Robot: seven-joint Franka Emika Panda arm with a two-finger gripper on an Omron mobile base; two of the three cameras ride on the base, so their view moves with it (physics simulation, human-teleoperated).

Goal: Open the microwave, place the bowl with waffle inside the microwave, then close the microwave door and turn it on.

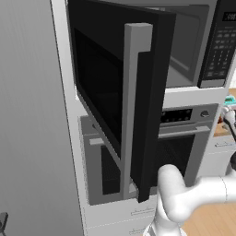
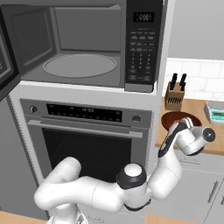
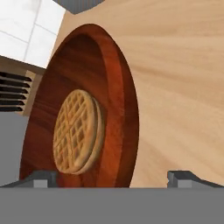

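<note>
Swung-wide black microwave door (image 1: 115,92) leaves the cavity free; right base view puts the arm at the wooden worktop (image 2: 192,111). Hand view: open, empty pincer (image 3: 111,177) straddles the reddish-brown bowl (image 3: 118,87) holding the tan waffle (image 3: 78,131); lower squarely before closing

base views flank microwave (image 2: 83,43), hand view close over bowl (image 3: 87,109)

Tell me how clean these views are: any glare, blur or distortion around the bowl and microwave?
Hand view: bowl and waffle sharp, stretched by the steep close angle, no glare. Right base view: microwave cavity evenly lit, soft shading, keypad small but legible as buttons. Left base view: microwave door very dark, window detail lost.
</note>
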